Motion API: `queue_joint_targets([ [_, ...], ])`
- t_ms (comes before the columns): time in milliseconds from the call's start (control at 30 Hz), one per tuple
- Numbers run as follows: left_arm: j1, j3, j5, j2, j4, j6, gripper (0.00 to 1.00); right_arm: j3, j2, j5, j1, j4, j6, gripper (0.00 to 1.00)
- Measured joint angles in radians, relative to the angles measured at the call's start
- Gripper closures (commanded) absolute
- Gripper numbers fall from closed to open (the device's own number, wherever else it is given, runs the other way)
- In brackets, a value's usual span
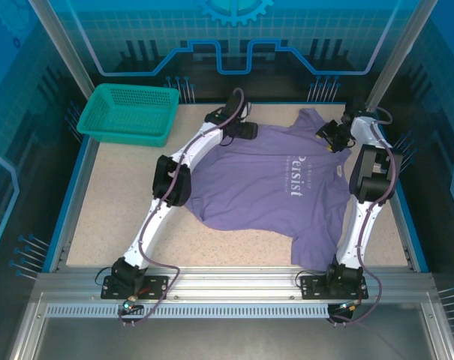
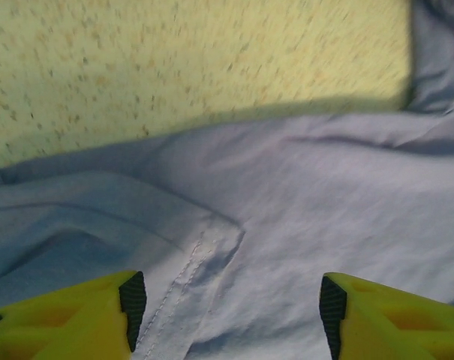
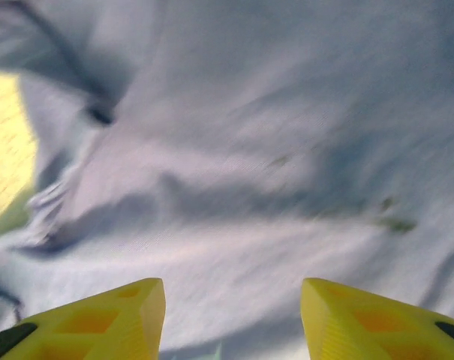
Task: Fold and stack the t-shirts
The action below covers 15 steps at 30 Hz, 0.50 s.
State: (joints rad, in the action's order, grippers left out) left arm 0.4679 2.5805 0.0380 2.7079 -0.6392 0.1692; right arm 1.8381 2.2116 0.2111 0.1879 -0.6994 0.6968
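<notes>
Seen from above, my left end effector and my right end effector are small dark shapes at the far edge of the lavender t-shirt, and their fingers are hard to make out there. My left forearm covers part of the shirt's left side, and my right arm crosses its right edge. The right wrist view is blurred: soft purple folds, with a sliver of the surface at the left. In both wrist views the bottom edge cuts off my yellow fingers.

My left end effector is spread above a stitched hem, pinching nothing. My right end effector is spread too, over wrinkled cloth. I cannot tell whether either one touches the fabric.

The shirt lies mostly flat, centre-right on the speckled surface, with its white lettering facing up.

1 teal mesh basket sits at the far-left corner, well apart from the shirt. Inside it I see its own mesh floor.
</notes>
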Motion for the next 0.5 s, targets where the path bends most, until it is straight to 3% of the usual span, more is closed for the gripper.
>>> queue_joint_targets([
  [233, 0.04, 0.029, 0.094, 0.064, -0.04, -0.082, 0.41, -0.145, -0.169, 0.0, -0.077, 0.085, -0.02, 0.47],
  [500, 0.041, 0.05, 0.153, 0.064, -0.05, -0.125, 0.53, -0.288, -0.246, 0.017, -0.109, 0.146, -0.024, 0.47],
])
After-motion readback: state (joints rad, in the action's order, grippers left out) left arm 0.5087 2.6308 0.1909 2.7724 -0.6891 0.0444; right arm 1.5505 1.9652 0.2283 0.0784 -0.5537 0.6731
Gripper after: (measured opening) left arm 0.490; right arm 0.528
